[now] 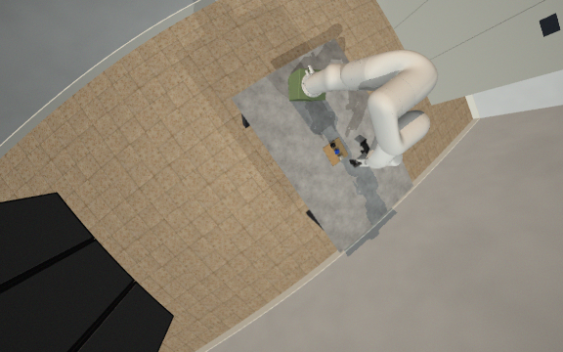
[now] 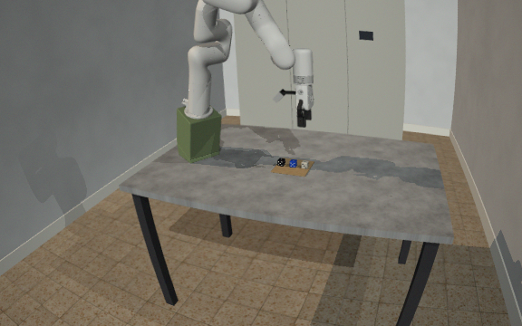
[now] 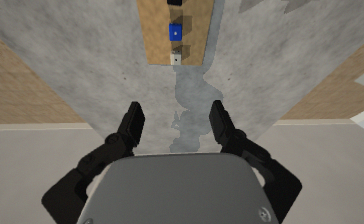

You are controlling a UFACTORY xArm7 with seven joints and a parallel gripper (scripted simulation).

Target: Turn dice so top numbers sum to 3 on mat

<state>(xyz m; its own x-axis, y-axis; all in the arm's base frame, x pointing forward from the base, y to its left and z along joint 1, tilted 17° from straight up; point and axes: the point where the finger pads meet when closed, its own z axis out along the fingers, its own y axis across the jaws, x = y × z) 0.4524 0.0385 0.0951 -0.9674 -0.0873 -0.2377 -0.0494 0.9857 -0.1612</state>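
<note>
Gripper (image 3: 177,122) is hanging high above the tabletop (image 3: 108,75), its fingers spread wide with nothing between them. Ahead of it and below, the tan mat (image 3: 155,35) is lying flat, carrying three dice in a row: the white die (image 3: 175,59) nearest the gripper at the mat's near edge, the blue die (image 3: 175,32) beyond it, and the black die (image 3: 174,2) farthest, cut off by the picture's top.

Judging the risk: the white die is sitting so close to the mat's edge that a careless nudge on any further descent could be pushing it off, or dragging the mat askew. The top numbers are one each on the blue and white dice but not readable on the black die, so whether they add up to 3 cannot be told.

The wrist view is showing the spread fingers and the white die's closeness to the edge; the exterior view is showing instead how far the gripper (image 2: 303,119) is hanging above the dice, plus the green base block (image 2: 198,136) beyond.
</note>
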